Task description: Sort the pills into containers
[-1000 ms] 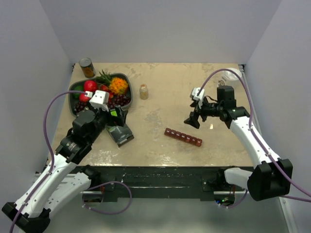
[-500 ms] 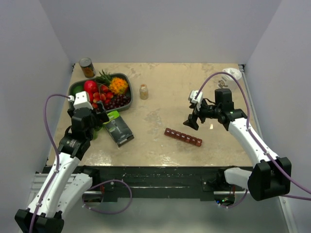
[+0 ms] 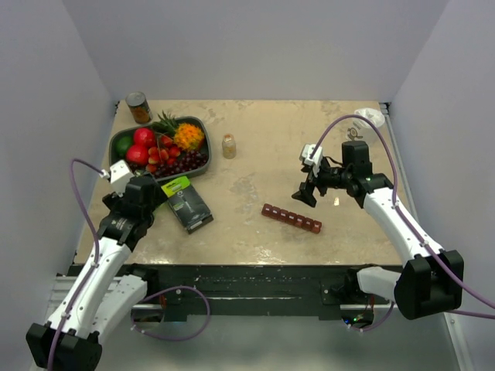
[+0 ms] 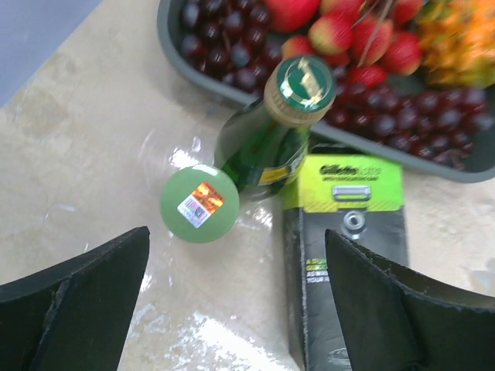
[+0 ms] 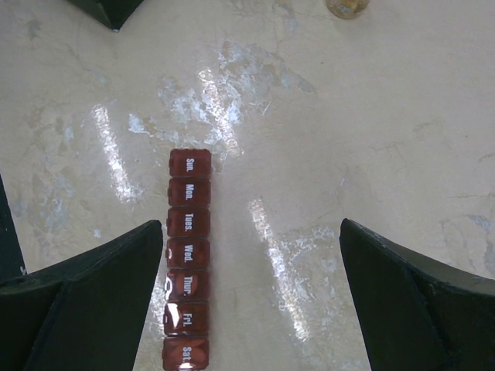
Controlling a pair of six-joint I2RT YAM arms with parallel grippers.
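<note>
Seven-cell containers [image 5: 188, 259]: glossy red-brown plastic strip | table [image 5: 348, 154]: mottled, shiny

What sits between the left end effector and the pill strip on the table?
The black-and-green razor box, as the top view shows; past it there is only bare tabletop up to the pill strip.
</note>
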